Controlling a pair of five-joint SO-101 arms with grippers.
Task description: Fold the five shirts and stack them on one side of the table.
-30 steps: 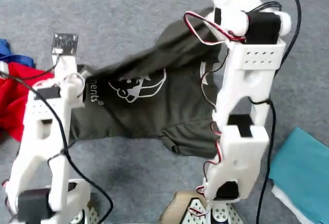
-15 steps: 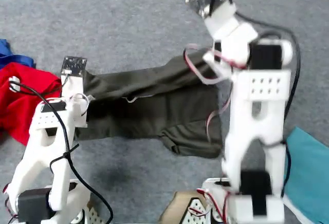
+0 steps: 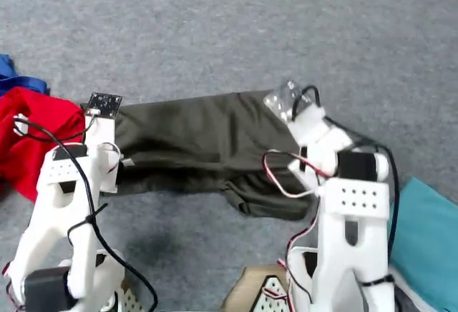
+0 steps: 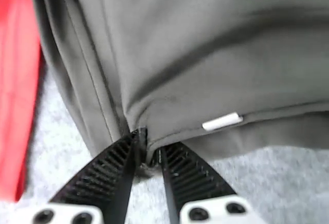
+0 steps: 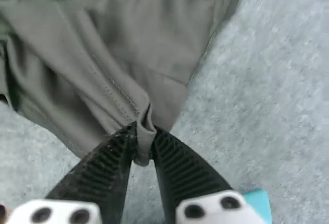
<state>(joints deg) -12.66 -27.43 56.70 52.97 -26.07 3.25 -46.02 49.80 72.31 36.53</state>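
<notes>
A dark olive shirt [image 3: 200, 147] lies folded into a long band across the middle of the grey table, plain side up. My left gripper [image 4: 145, 144] is shut on a fold of its hem, near a small white tag [image 4: 222, 122]. The left arm [image 3: 71, 176] stands over the shirt's left end. At the shirt's right end, beside bare table, my right gripper [image 5: 143, 141] is shut on a bunched seam. The right arm [image 3: 351, 197] covers that corner from above. A red shirt [image 3: 36, 137] and a blue one [image 3: 11, 76] lie crumpled at the left edge.
A teal shirt [image 3: 426, 237] lies at the right edge, and its corner [image 5: 257, 199] lies close behind the right gripper. The red shirt [image 4: 15, 80] lies close beside the left gripper. A tan board [image 3: 250, 294] sits between the arm bases. Grey table [image 3: 215, 40] stretches beyond the shirt.
Both arms pulled the shirt's far edge toward the near side, folding it over so the white print is hidden. The right arm swung back from the far side.
</notes>
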